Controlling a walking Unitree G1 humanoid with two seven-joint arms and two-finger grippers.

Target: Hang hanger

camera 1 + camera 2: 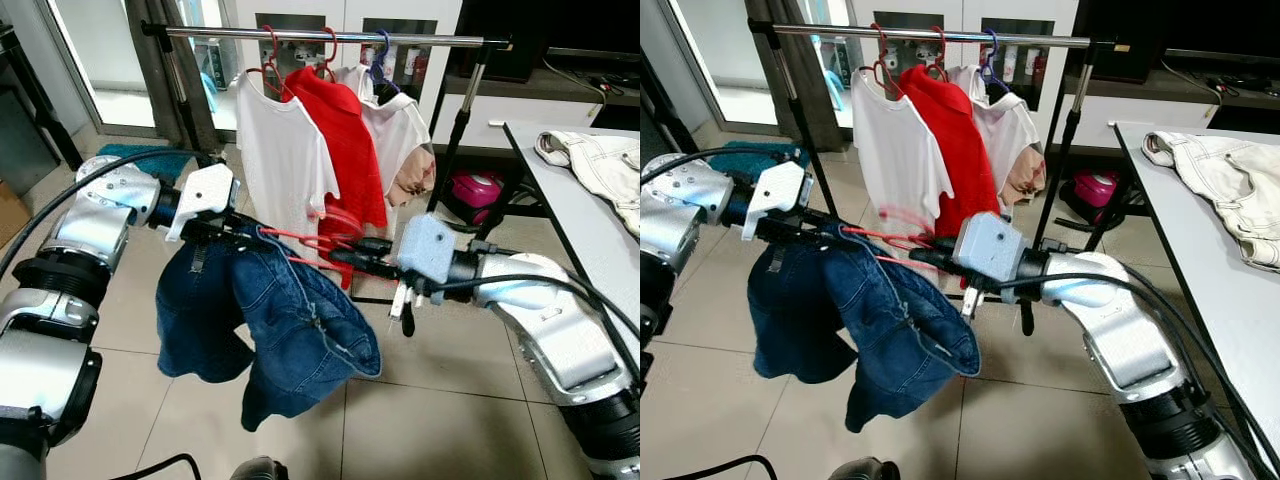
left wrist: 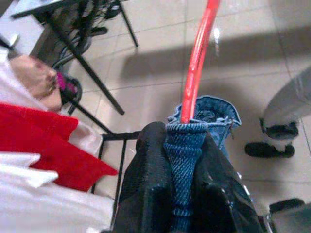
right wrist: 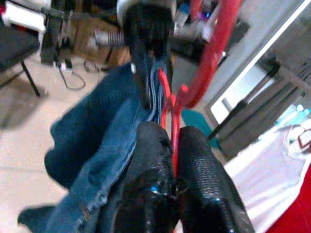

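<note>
Left eye view: red hanger [image 1: 322,240] with one end in waistband of blue denim shorts [image 1: 262,322], held level between both arms, low and in front of clothes rack [image 1: 455,130]. Left gripper [image 2: 181,194] clamped on denim waistband where hanger arm exits the fabric. Right gripper [image 3: 174,187] pinched shut on thin red wire of hanger near its hook end. Rack rail [image 1: 320,36] already holding white shirt [image 1: 283,160], red shirt [image 1: 345,150] and another white shirt [image 1: 395,125], bunched around the middle; bare rail left of them and right of them. Table [image 1: 590,240] with pale jacket [image 1: 600,165] at robot's right, not involved.

Step, as judged: still fitting hanger into shorts' waistband, hanger not yet on rail. Next move calls for right gripper letting go of hanger and going to free side of waistband to fit other end in, then raising hanger, keeping hook upright and facing rail, aiming at a free rail stretch, lowering hook over rail, then releasing. Risk: hook orientation hard to read here; shorts may slip off.
</note>
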